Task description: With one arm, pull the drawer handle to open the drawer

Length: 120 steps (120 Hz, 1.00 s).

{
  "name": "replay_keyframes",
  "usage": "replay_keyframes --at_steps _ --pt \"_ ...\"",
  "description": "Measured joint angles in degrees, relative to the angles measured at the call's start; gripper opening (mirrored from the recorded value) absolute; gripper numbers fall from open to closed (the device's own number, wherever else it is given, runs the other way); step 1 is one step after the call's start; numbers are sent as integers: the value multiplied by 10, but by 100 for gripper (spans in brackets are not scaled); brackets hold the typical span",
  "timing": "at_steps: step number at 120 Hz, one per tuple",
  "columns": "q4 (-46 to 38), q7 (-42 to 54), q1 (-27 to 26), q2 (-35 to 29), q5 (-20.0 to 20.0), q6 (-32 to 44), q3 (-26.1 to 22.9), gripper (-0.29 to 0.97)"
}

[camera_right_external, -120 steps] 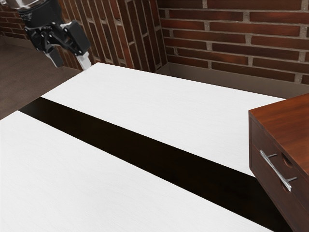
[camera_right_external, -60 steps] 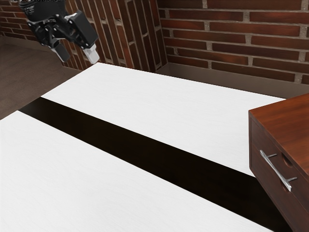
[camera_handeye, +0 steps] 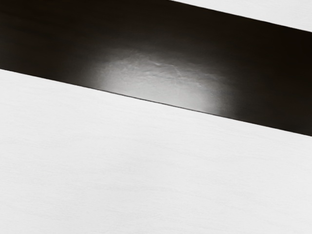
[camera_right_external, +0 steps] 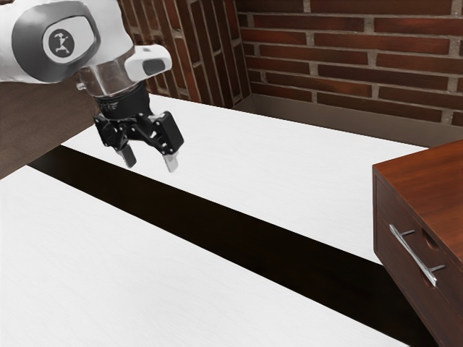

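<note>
While the black gripper (camera_right_external: 150,162) hangs with jaws parted and empty above the white table (camera_right_external: 289,159) at the exterior view's left, the metal drawer handle (camera_right_external: 414,254) sits well apart at the right, untouched on a closed-looking drawer (camera_right_external: 396,217), so reach, grasp and pull all remain

– What's the surface?
– A white table (camera_right_external: 289,159), crossed by a glossy black band (camera_right_external: 217,228) running from the exterior view's far left to its near right.
– And beyond?
– A red brick wall (camera_right_external: 347,50) on the far side, and brown floor (camera_right_external: 29,108).
</note>
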Motion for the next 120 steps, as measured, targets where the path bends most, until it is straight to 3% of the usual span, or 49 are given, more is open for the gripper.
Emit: replay_keyframes --at_steps 18,32,55,88,120 --pt "-129 -19 3 -124 -23 15 -5 68" --pt "-206 -55 1 -173 -52 39 -48 68" --pt "-246 -132 3 -179 -85 92 -98 68" --pt "-309 -262 0 -176 -225 259 -166 68" --pt "-309 -364 8 -142 -311 383 -242 68"
